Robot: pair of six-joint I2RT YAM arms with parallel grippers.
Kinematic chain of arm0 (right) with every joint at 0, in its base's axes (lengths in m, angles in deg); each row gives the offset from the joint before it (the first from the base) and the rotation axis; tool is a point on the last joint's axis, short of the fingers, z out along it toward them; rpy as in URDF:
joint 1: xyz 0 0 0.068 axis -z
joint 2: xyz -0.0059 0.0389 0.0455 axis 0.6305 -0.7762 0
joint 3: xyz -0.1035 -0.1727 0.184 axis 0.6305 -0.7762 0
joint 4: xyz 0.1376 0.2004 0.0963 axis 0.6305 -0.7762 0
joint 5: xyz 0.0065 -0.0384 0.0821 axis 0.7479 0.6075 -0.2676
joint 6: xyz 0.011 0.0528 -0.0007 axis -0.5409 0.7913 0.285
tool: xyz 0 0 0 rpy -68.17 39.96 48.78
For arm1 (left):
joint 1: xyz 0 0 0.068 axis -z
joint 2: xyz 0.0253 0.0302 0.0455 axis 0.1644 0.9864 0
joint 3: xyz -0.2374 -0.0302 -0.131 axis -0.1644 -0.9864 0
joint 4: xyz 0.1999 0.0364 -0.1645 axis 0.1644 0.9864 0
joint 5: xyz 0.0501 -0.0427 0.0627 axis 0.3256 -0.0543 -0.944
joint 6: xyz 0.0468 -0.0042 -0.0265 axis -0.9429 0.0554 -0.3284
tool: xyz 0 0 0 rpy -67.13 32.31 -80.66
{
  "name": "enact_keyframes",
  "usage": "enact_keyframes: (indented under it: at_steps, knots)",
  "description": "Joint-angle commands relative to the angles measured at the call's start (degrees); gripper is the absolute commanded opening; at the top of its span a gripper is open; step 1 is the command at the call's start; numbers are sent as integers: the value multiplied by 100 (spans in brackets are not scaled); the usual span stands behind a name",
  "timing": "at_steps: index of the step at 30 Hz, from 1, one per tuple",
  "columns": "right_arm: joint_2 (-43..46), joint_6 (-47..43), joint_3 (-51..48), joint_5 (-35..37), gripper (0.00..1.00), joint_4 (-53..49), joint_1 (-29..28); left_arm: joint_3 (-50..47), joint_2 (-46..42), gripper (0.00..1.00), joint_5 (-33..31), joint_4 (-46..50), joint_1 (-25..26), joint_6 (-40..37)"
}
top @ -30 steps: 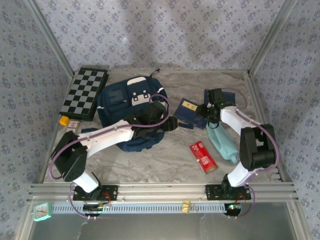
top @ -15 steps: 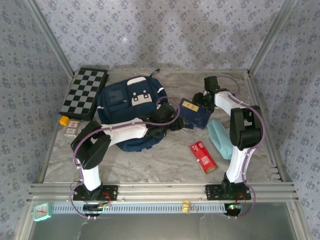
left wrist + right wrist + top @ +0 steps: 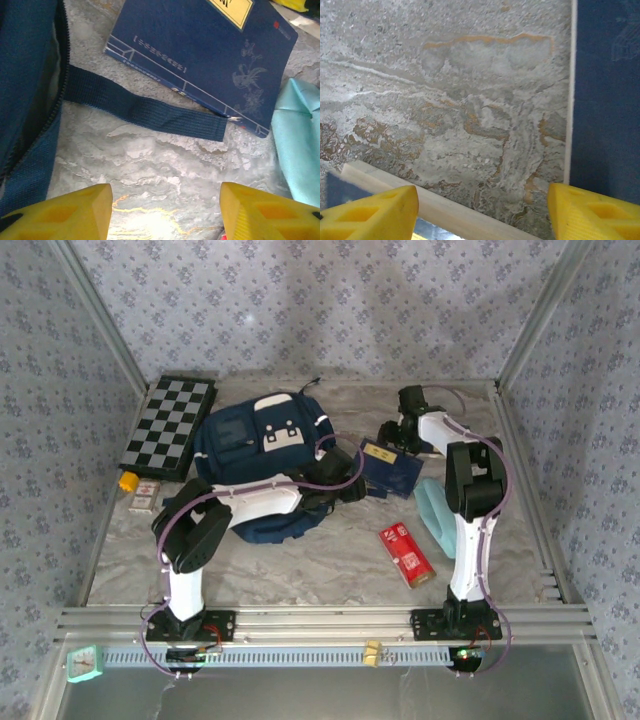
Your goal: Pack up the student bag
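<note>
The student bag (image 3: 250, 440) lies on the table (image 3: 300, 570) toward its far edge, left of centre, just beside a chessboard (image 3: 168, 425) in the far left corner. The left gripper (image 3: 165, 210) hangs over bare marble beside the bag's strap (image 3: 145, 107), jaws apart and empty. The right gripper (image 3: 482, 210), also parted and empty, hovers at the edge of a navy booklet (image 3: 605, 100).

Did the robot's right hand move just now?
Yes. The right gripper went farther back, toward the far edge of the table, away from the red packet.

right hand (image 3: 391, 433) moved back, left elbow (image 3: 190, 530) swung inward
</note>
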Motion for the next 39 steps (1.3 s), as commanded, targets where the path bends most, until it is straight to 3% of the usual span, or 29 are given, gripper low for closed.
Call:
enact_keyframes:
  at_steps: [1, 8, 14, 21, 25, 29, 39]
  knots:
    - [-23, -165, 90, 18, 71, -396, -109, -178, -113, 58, -235, 276, -45, -252]
    - [519, -27, -739, -10, 71, -348, -283, -498, -521, 59, -586, 738, -101, -467]
    - [1071, 249, -1388, 171, 72, -412, -580, -734, -742, 57, -81, 433, -7, 95]
    - [1965, 650, -2555, -81, 72, -168, -798, -797, -786, 50, -405, 210, 248, 720]
    - [2442, 814, -3124, -287, 72, -9, -963, -575, -528, 48, -122, 129, 234, 721]
    - [2784, 883, -3585, -431, 69, 185, -806, -331, -286, 47, -225, 169, 214, 719]
    - [2780, 538, -3706, -844, 59, 499, -512, 535, 562, 37, -262, 620, 69, 517]
